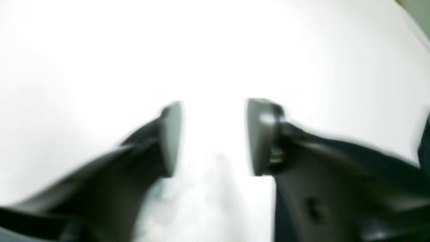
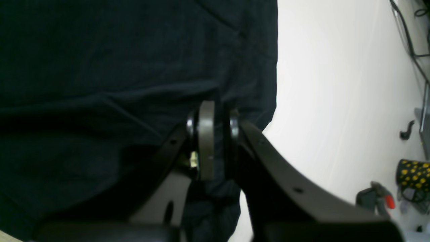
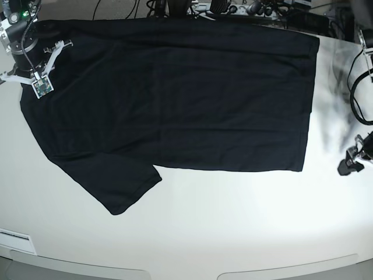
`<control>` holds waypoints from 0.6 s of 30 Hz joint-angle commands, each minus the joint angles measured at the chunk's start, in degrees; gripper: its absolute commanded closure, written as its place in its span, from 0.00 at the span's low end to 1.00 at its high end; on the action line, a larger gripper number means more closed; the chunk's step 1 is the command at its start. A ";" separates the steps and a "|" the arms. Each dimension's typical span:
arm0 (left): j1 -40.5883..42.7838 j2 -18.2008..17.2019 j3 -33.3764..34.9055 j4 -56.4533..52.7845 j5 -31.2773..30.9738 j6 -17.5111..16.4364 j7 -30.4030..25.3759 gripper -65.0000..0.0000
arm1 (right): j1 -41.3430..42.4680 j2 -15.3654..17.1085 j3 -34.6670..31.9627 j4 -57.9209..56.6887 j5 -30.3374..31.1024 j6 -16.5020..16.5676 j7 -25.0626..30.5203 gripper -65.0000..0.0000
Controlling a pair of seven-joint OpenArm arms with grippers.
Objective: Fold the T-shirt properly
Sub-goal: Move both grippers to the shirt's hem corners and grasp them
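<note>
- The T-shirt (image 3: 175, 99) lies spread flat across the far half of the worktop (image 3: 233, 221), its body reaching from the far left corner toward the far right, with one short sleeve (image 3: 119, 184) jutting toward the near edge on the left.
- The right hand (image 2: 218, 134) hovers nearly shut, well above the shirt's cloth near the far left corner; its pads hold nothing (the cloth lies flat below them).
- The left hand (image 1: 214, 137) is spread, with bare worktop between its fingers, holding nothing; in the base view it sits by the right edge, apart from the shirt's hem.
- Risk: if only one corner is gripped, a pull would likely drag the whole shirt sideways or gather it into wrinkles rather than folding it cleanly, since the other end is free.
- Risk: if the pinch is shallow, soft cloth could slip out mid-lift, and the fold would land crooked.
- Risk: the left hand may catch only the top layer, or miss the hem altogether (its view is badly blurred).
- Materials: the shirt is matte black, soft and limp, with shallow creases; the worktop is smooth, white and faintly glossy, so the cloth will probably slide easily.
</note>
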 commanded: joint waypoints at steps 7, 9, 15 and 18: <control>-7.13 4.42 8.90 -9.38 -2.56 -2.16 3.39 0.47 | -0.04 0.70 0.48 0.81 -0.66 -0.44 1.99 0.87; -7.10 5.77 10.51 -9.38 -2.56 -2.16 3.93 0.47 | -0.04 0.70 0.48 0.81 -0.66 -0.46 1.97 0.87; -7.10 9.64 13.66 -9.38 -2.60 -2.14 8.33 0.48 | 1.09 0.72 0.48 0.81 -0.63 -0.48 2.03 0.87; -7.10 10.14 14.27 -9.35 -2.60 -2.12 8.96 0.48 | 2.56 0.70 0.48 0.81 -0.20 -0.48 2.29 0.87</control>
